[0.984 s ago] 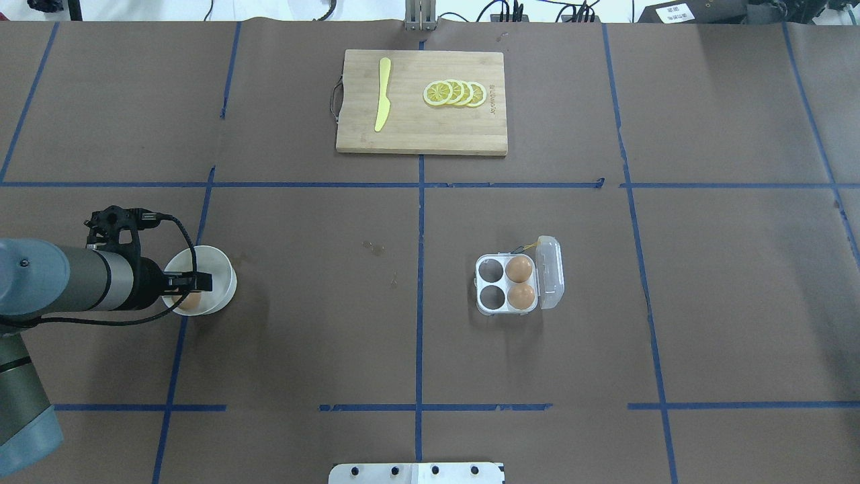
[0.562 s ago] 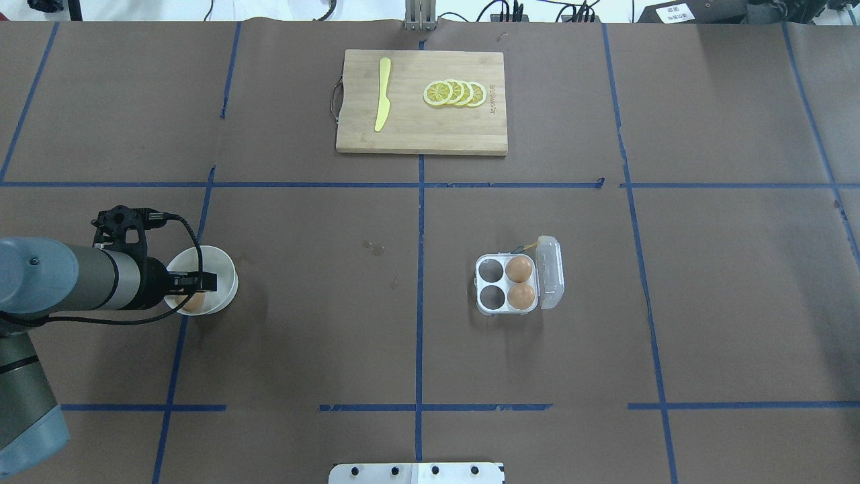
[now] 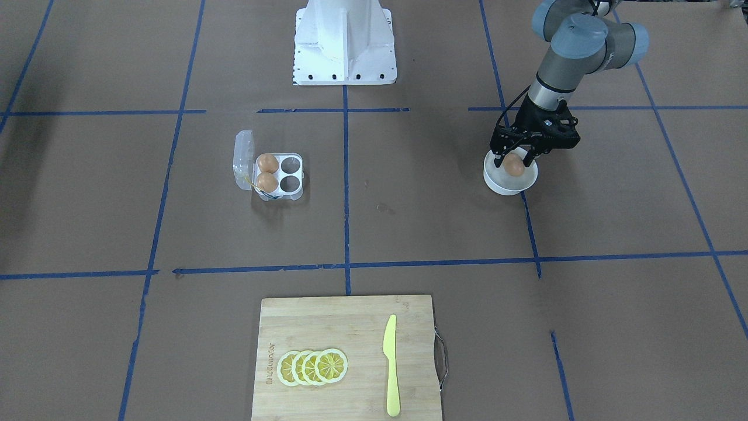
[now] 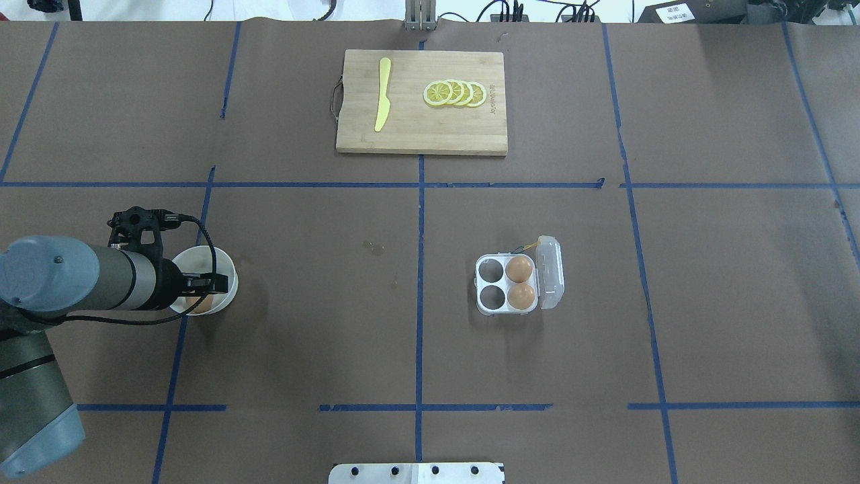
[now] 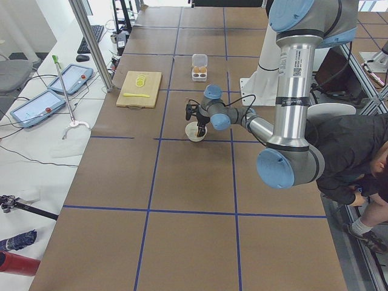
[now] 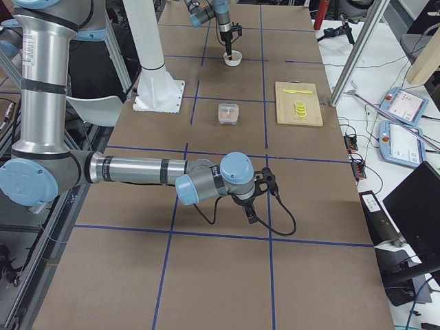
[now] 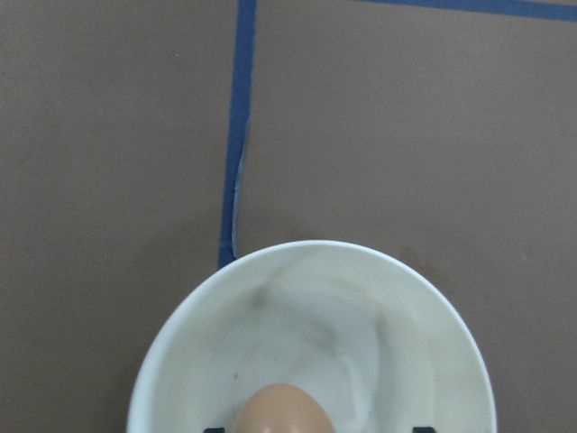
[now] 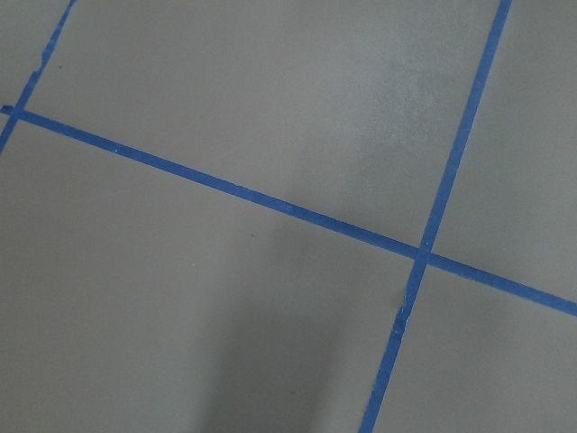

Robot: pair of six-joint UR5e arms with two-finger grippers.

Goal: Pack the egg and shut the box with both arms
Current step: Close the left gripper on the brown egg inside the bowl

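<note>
The egg [image 3: 513,166] is orange-brown and sits between the fingers of my left gripper [image 3: 514,159], which is partly open at the round white bowl [image 3: 508,185]. In the left wrist view the egg [image 7: 284,410] lies in the bowl. From overhead the egg [image 4: 203,304] shows under the gripper [image 4: 205,294]. The box [image 4: 482,283] stands right of centre with its clear lid [image 4: 551,272] open. It holds two brown eggs [image 4: 519,269] in its right cells, and the left cells are empty. My right gripper [image 6: 251,217] shows only in the right side view, so I cannot tell its state.
A wooden cutting board [image 4: 421,128] with a yellow knife [image 4: 383,94] and lemon slices [image 4: 455,93] lies at the far middle. The white pedestal [image 3: 345,41] stands at the robot's side. Blue tape lines cross the brown table cover.
My left gripper has shifted slightly right over the bowl, and the egg is still in the bowl.
</note>
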